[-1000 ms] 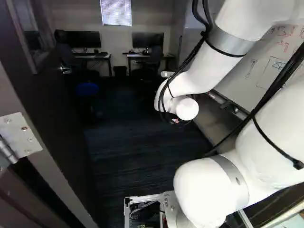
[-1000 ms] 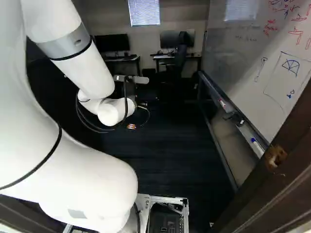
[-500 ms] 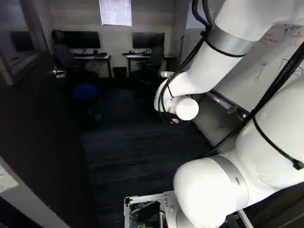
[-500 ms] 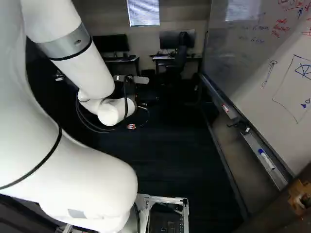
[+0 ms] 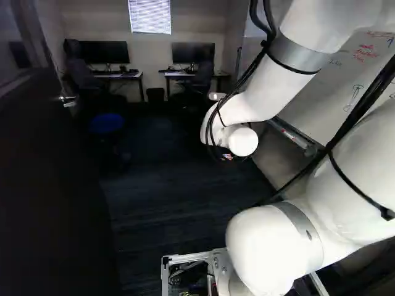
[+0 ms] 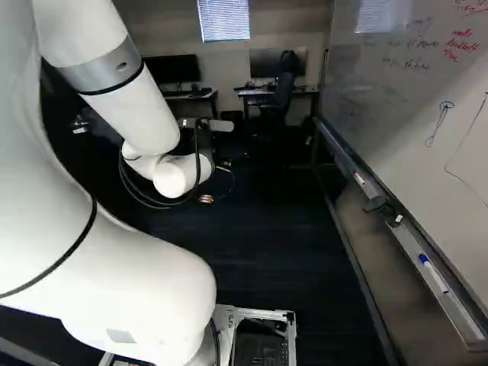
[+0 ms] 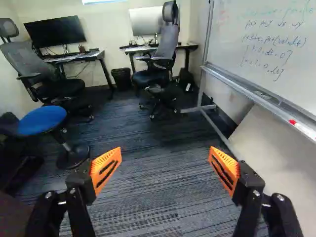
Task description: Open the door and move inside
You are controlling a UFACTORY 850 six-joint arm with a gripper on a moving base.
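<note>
The claw (image 6: 206,199) has its two fingers spread wide apart, their orange pads (image 7: 105,169) facing each other over the striped dark carpet (image 7: 163,182). Ahead of it, beside one finger, is a round blue stool (image 7: 42,120). Farther on, two high-backed office chairs (image 7: 168,42) stand at two desks (image 7: 94,55) bearing monitors (image 7: 55,37), with a waste bin (image 7: 121,78) on the floor between the desks. A window with blinds (image 5: 150,15) is in the far wall. A whiteboard (image 6: 412,99) runs along the right of the right base view, a blue-capped marker (image 6: 433,273) on its ledge. The door (image 5: 43,179) stands open at the left of the left base view, its handle (image 5: 66,98) near the blue stool in that view.
</note>
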